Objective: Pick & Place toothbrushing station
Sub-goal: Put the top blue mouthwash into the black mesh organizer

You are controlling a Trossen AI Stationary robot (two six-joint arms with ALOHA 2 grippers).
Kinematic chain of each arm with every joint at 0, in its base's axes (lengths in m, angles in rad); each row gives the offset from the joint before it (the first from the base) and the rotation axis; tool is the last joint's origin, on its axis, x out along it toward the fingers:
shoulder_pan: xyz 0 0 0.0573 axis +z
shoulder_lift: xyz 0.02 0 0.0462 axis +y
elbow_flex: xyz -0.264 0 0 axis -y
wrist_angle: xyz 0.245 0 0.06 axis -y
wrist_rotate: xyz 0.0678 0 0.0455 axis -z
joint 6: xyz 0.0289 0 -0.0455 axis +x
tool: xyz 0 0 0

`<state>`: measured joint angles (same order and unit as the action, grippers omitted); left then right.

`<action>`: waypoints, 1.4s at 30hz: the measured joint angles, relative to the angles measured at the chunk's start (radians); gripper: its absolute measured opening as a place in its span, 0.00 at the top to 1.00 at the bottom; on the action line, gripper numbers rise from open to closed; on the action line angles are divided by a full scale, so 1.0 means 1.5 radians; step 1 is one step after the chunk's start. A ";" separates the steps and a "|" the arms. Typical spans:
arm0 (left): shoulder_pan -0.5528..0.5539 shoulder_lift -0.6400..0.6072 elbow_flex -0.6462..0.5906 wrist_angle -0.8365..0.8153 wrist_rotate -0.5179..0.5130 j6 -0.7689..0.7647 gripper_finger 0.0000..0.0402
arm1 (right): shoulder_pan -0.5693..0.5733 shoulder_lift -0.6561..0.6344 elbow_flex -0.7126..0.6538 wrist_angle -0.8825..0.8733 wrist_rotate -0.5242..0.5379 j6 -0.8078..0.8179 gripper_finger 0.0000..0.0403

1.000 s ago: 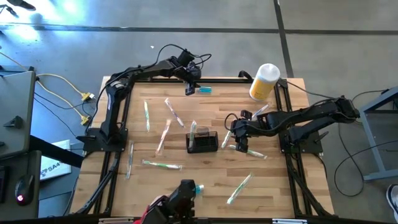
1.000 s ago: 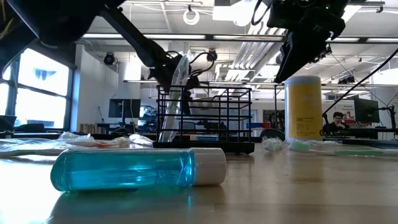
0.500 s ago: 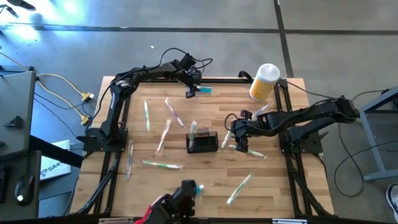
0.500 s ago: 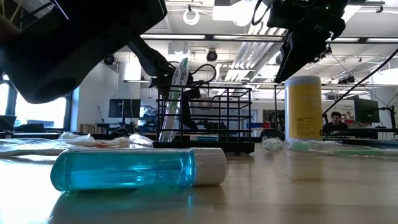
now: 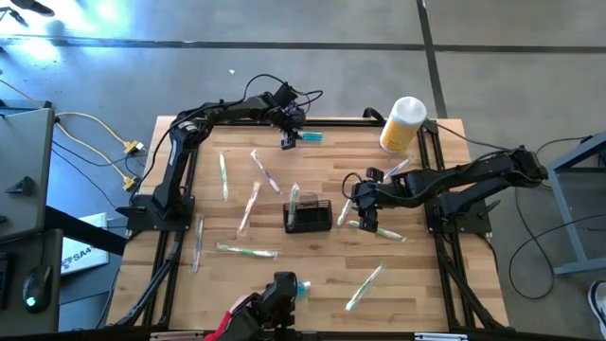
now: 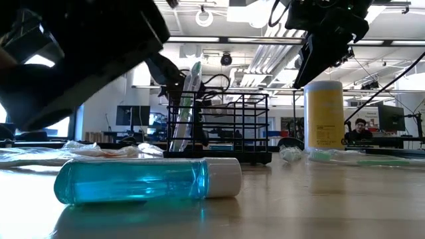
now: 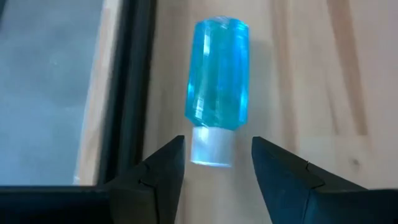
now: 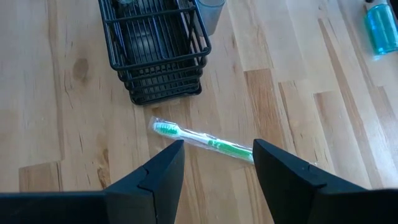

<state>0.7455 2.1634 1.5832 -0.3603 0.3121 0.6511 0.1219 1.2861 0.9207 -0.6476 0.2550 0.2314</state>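
The black wire-mesh caddy (image 5: 308,216) stands on its base at the table's middle, with one wrapped toothbrush (image 6: 189,99) leaning upright in it. My right gripper (image 5: 352,210) hovers open just right of the caddy (image 8: 155,56), above a wrapped green toothbrush (image 8: 205,142). My left gripper (image 5: 287,140) is open at the far edge. Its fingers stand on either side of the white cap (image 7: 211,146) of a blue bottle (image 7: 217,68) that lies on its side; I see a gap on both sides.
Several wrapped toothbrushes (image 5: 248,251) lie scattered over the wooden table. A yellow cylinder with a white lid (image 5: 402,123) stands at the far right. A second blue bottle (image 6: 146,180) lies at the near edge. A dark blurred shape (image 6: 73,60) fills the low view's upper left.
My left gripper has gone down a little toward the blue bottle at the far edge, still open. The dark blurred shape at the low view's upper left has grown. My right arm and the caddy have kept still.
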 joint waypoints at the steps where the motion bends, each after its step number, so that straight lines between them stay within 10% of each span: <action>1: 0.001 0.005 0.001 0.004 0.000 0.000 0.55 | 0.000 0.000 0.000 0.000 0.000 0.000 0.54; 23: 0.001 0.023 0.000 0.014 0.000 0.017 0.56 | -0.001 0.000 0.000 0.006 0.003 -0.013 0.54; 32: 0.000 0.023 0.000 0.012 0.007 0.021 0.79 | -0.002 0.000 0.000 0.006 0.003 -0.014 0.54; 42: 0.000 0.023 0.000 0.007 -0.011 0.017 0.79 | -0.022 0.000 0.000 0.005 0.002 -0.015 0.54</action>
<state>0.7452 2.1980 1.5833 -0.3501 0.2964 0.6764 0.0889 1.2861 0.9207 -0.6394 0.2581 0.2094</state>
